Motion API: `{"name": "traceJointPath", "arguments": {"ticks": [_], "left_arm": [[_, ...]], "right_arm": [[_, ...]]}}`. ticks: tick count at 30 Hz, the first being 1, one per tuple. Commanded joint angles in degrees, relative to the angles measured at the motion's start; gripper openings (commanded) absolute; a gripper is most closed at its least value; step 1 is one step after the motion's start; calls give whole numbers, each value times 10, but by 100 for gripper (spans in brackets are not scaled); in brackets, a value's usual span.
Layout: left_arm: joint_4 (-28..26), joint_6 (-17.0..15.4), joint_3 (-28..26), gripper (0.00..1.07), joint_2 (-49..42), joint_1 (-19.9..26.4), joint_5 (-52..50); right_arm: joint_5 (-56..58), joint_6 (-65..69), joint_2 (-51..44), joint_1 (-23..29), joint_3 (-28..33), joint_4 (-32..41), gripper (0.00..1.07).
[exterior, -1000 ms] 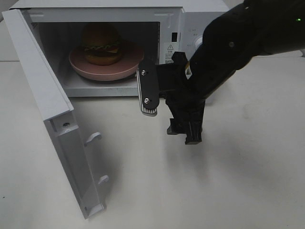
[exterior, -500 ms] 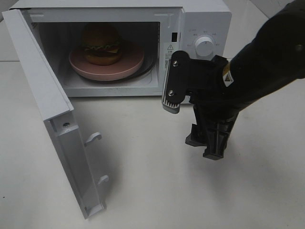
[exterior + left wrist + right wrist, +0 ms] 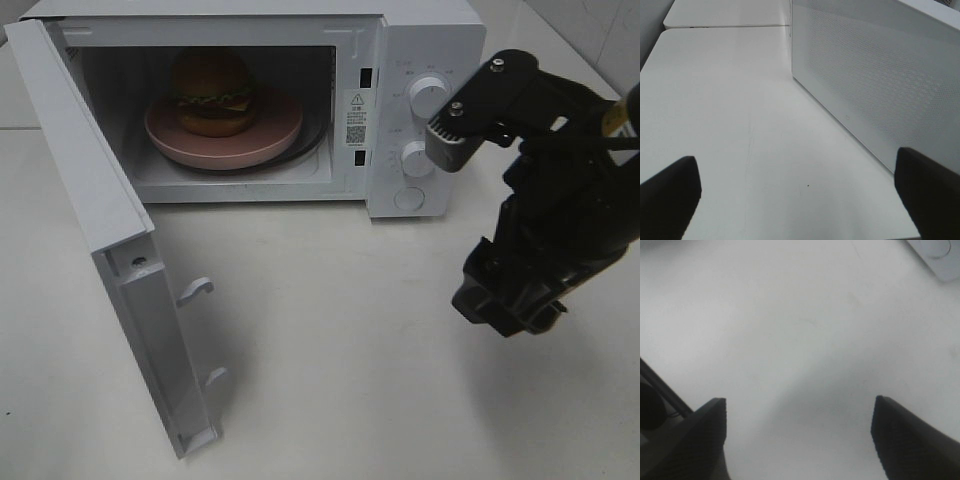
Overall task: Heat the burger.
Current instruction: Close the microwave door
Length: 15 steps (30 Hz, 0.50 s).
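1. Exterior high view: the burger (image 3: 211, 92) sits on a pink plate (image 3: 275, 135) inside the open microwave (image 3: 420, 30) (door (image 3: 90, 200) swung wide).
2. Right gripper (image 3: 797, 404) gapes empty above the table (image 3: 790, 315).
3. Left gripper (image 3: 795, 160) likewise spread, empty.

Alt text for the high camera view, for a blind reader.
A burger on a pink plate sits inside a white microwave with its door open. The right gripper hangs beside the control dials, fingers apart, holding nothing.
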Motion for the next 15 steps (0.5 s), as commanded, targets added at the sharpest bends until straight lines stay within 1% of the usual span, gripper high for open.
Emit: {"name": "traceJointPath", "arguments": {"ticks": [1,2,3,5,9,11,14,15], "left_arm": [[-1,-2,2,100,1,-1,-1],[-1,-2,2,100,1,-1,-1],[-1,-2,2,100,1,-1,-1],[-1,-2,2,100,1,-1,-1],[-1,-2,2,100,1,-1,-1],[-1,-2,2,100,1,-1,-1],[-1,-2,2,100,1,-1,-1],[-1,-2,2,100,1,-1,-1]], "right_arm": [[55,25,-19,2,2,4,76],[87,37,-33,2,2,8,76],[87,37,-33,2,2,8,76],[128,45,-57,2,2,16,76],[168,45,-82,2,2,29,76],[209,49,-115,2,2,37,76],[217,51,-122,2,2,37,76],[229,54,-138,2,2,37,76]]}}
